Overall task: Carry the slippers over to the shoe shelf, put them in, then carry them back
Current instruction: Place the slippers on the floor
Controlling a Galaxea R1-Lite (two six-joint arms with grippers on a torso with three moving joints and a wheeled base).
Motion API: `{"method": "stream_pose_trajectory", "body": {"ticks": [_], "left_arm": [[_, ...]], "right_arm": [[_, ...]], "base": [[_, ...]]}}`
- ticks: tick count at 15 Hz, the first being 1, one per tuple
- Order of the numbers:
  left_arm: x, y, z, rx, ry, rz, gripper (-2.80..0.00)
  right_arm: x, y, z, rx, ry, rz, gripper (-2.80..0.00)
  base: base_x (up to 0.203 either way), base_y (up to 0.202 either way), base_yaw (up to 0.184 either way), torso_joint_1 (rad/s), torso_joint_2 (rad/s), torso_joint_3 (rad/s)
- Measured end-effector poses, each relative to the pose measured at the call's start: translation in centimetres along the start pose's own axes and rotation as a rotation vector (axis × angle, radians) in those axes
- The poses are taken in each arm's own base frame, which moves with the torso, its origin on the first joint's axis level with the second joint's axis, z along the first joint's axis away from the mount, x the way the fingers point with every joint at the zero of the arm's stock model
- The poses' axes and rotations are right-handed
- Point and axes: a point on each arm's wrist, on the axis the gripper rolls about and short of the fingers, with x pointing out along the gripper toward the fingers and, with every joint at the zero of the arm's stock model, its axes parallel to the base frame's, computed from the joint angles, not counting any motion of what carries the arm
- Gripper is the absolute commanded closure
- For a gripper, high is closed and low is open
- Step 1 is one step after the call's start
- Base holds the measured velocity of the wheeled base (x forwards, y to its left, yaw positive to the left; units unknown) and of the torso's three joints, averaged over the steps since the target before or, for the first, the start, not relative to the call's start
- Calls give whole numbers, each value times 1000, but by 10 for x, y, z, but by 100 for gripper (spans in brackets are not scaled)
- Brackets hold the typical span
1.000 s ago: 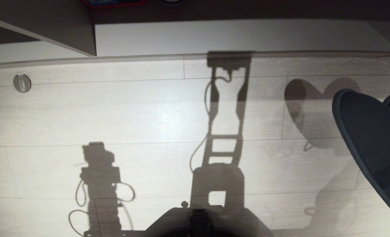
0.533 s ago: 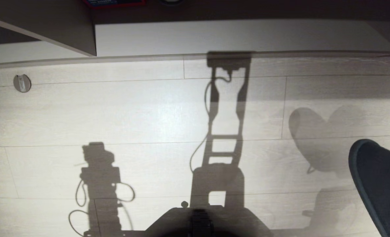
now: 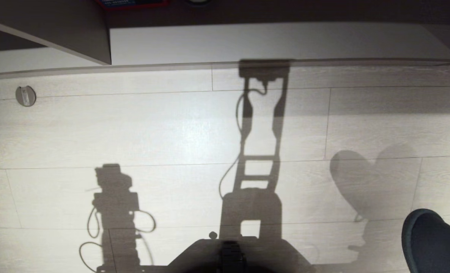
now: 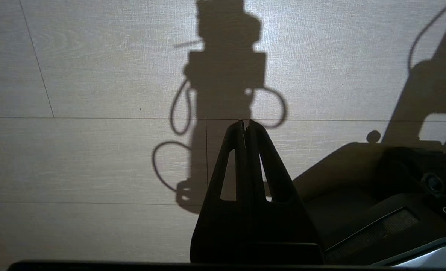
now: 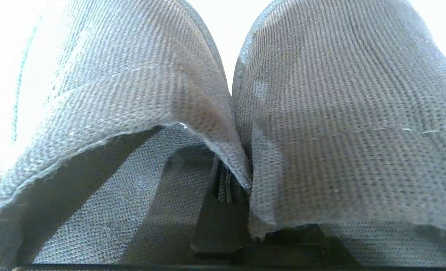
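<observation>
Only the toe ends of the black slippers (image 3: 431, 244) show in the head view, low at the right edge and held above the floor. The right wrist view has both slippers (image 5: 320, 131) side by side, their inner edges pinched together in my right gripper (image 5: 223, 180), which is shut on them. The shoe shelf (image 3: 270, 41) runs across the far side of the floor, and the part of its pale bottom board in view is bare. My left gripper (image 4: 245, 126) hangs shut and empty over the floor beside the base.
A round metal floor fitting (image 3: 25, 95) sits at the far left near the shelf's lip. A grey upright panel (image 3: 77, 34) divides the shelf on the left. My base (image 3: 228, 254) fills the near middle, and shadows of my arms fall on the pale plank floor.
The slippers have dropped back toward me, from mid-right to the low right corner of the head view; their shadow on the floor moved nearer too. The left arm is still.
</observation>
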Motion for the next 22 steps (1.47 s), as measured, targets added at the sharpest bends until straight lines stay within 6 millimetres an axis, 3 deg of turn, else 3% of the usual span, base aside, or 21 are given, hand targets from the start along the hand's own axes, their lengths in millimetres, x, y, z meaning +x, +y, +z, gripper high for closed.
{"method": "stream_pose_trajectory", "body": {"ticks": [5, 11, 22], "left_arm": [[0, 0, 0, 0, 0, 0, 0], [0, 0, 0, 0, 0, 0, 0], [0, 0, 0, -2, 0, 0, 0]], "right_arm": [[-3, 2, -18, -25, 102, 24, 0], [-3, 2, -18, 58, 103, 7, 0], [-3, 2, -18, 62, 105, 8, 0]], "base": [[0, 0, 0, 0, 0, 0], [0, 0, 0, 0, 0, 0], [0, 0, 0, 0, 1, 6]]}}
